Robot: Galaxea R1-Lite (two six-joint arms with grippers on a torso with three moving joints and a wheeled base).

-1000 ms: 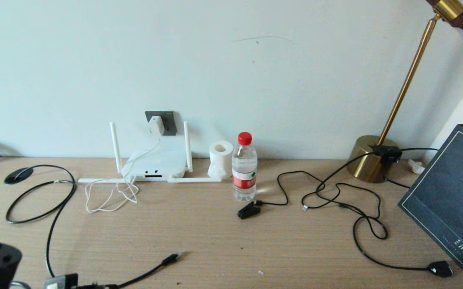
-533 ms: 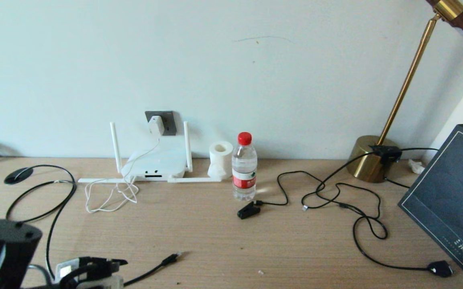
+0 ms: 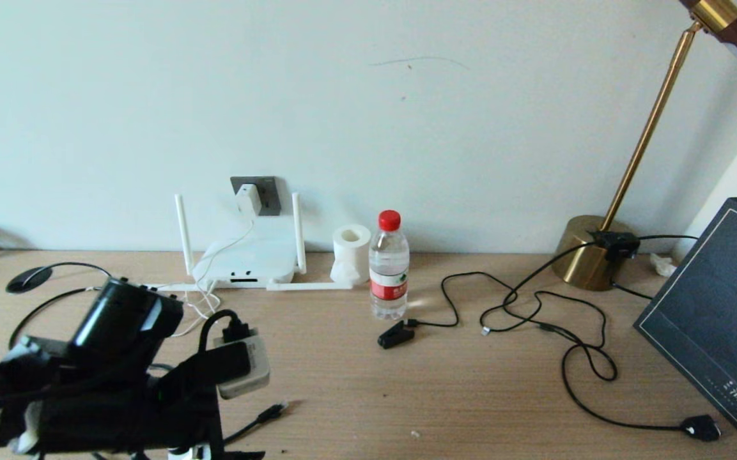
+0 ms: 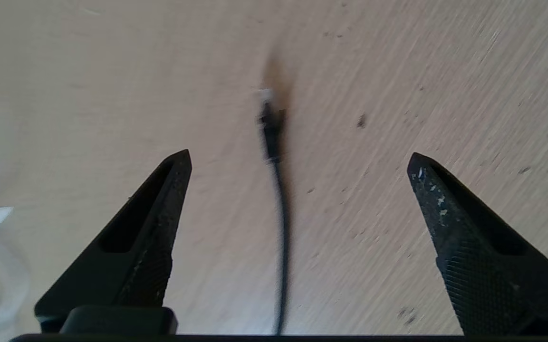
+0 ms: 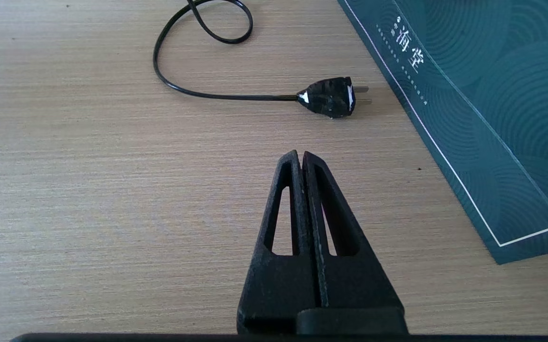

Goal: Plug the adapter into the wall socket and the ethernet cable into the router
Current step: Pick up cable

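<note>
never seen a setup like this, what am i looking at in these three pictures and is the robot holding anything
This is a two-armed robot at a wooden desk. One picture comes from a camera on its head; the other two come from cameras on its wrists, looking past the fingers.

In the head view, the adapter sits in the wall socket, above the router. A water bottle, a paper roll and a brass lamp stand along the wall.

The left end effector is open and empty, with the ethernet cable lying on the desk between its fingers. The right end effector is shut on nothing, near a black plug and a dark green box.
</note>
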